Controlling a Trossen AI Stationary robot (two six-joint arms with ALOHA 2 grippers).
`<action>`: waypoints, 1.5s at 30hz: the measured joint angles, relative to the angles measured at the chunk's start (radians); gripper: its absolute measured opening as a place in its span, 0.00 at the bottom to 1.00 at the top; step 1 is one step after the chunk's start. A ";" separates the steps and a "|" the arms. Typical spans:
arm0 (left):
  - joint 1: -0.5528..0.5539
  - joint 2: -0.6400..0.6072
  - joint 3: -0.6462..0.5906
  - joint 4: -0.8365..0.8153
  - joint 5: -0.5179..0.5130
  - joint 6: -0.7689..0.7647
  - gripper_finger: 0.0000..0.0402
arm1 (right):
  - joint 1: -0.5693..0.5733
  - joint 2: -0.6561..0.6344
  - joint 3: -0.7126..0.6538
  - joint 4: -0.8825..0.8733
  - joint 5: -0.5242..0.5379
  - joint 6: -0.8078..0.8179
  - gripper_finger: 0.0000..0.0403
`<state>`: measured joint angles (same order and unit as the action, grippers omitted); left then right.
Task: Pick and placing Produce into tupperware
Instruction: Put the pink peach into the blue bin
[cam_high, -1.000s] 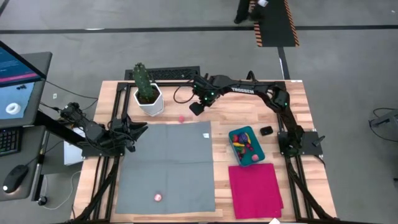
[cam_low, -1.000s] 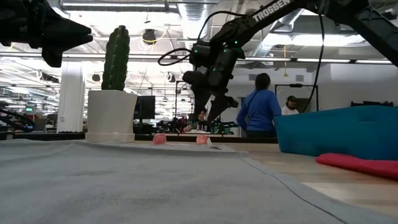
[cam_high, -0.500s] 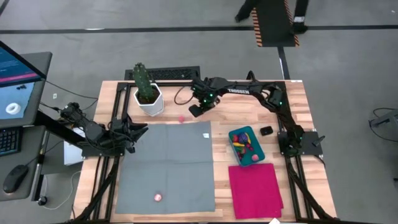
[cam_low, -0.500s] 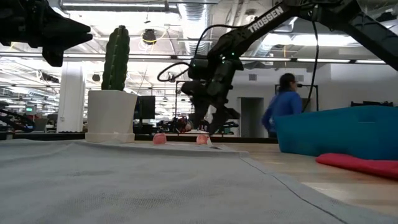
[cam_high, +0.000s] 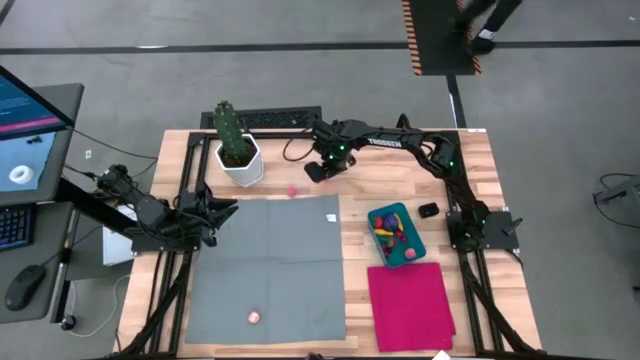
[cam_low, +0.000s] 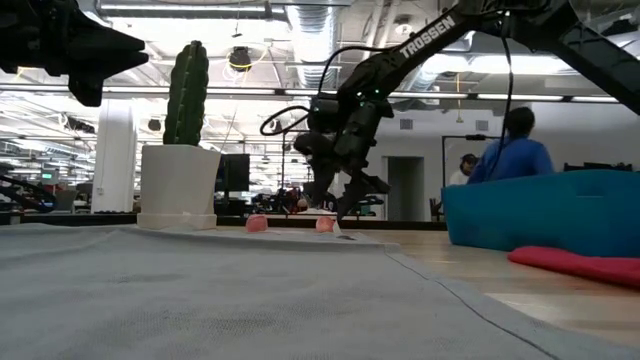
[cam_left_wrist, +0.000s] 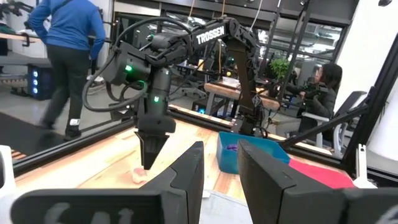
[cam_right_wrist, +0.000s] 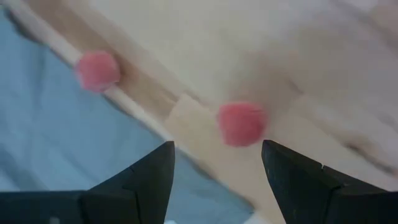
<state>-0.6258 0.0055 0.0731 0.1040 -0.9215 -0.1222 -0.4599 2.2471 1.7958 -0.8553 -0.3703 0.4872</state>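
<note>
Two small pink pieces of produce lie near the grey cloth's (cam_high: 268, 265) far edge. One (cam_right_wrist: 241, 123) rests on the bare wood, the other (cam_right_wrist: 97, 70) at the cloth's edge. My right gripper (cam_right_wrist: 217, 180) hangs open just above them, pointing steeply down, with the nearer piece ahead of its fingertips and touching neither. Another pink piece (cam_high: 254, 318) sits on the cloth near the table's front. The teal tupperware (cam_high: 396, 233) holds several colourful pieces. My left gripper (cam_left_wrist: 221, 168) waits at the table's left, level, with a narrow gap between its fingers and nothing in it.
A green cactus (cam_high: 230, 128) in a white pot (cam_high: 242, 163) stands at the far left, close to the pink pieces. A magenta cloth (cam_high: 410, 305) lies in front of the tupperware. A small black object (cam_high: 428, 210) lies right of it. People move in the room behind.
My right gripper has sunk a little toward the two pink pieces and rolled about its own axis, still open. A person has walked across the room behind the table.
</note>
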 joint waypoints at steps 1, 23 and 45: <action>0.000 0.000 0.000 0.000 0.000 -0.001 0.22 | 0.000 0.000 0.000 0.008 -0.021 0.013 0.66; 0.000 0.000 0.000 -0.055 0.063 -0.045 0.22 | 0.044 -0.003 0.060 -0.205 0.053 -0.446 0.66; 0.000 0.000 0.000 -0.061 0.035 -0.048 0.22 | 0.094 -0.001 0.123 -0.232 0.330 -0.677 0.66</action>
<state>-0.6258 0.0059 0.0731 0.0429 -0.8868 -0.1703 -0.3661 2.2463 1.9186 -1.0874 -0.0406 -0.1897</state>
